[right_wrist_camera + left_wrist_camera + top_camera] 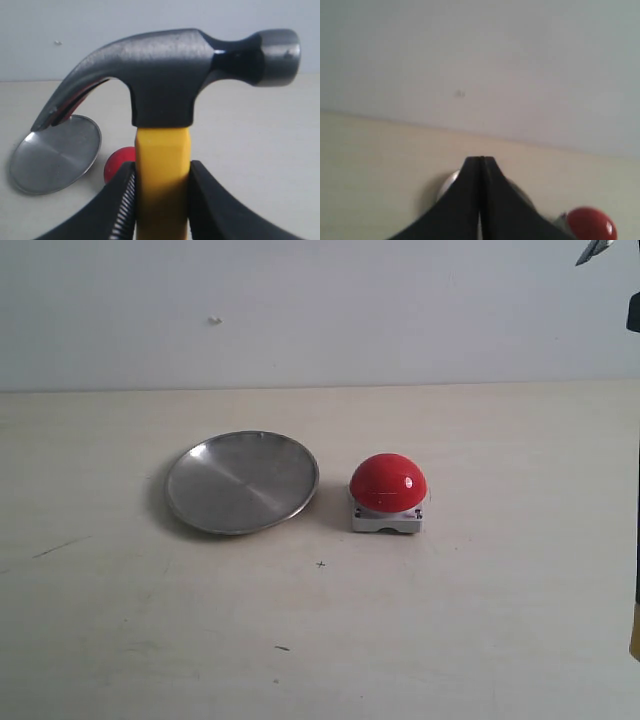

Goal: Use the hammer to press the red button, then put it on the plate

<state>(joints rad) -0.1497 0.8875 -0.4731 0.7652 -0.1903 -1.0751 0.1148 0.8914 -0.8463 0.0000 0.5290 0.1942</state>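
The hammer [165, 80] stands upright in the right wrist view, dark steel head on top. My right gripper [162, 167] is shut on its yellow handle just under the head. Past it lie the silver plate [52, 155] and a part of the red button [117, 162]. In the exterior view the plate [243, 482] sits left of centre and the red button [388, 483] on its grey-white base stands just right of it. Only a steel tip [594, 250] shows at the top right corner. My left gripper [480, 159] is shut on nothing, above the table, facing the plate [449, 182] and button [590, 225].
The pale wooden table [320, 640] runs back to a plain white wall [300, 310]. A small cross mark [321, 564] and a few dark scuffs mark the tabletop in front of the plate and button. A yellow sliver [635, 635] shows at the right edge.
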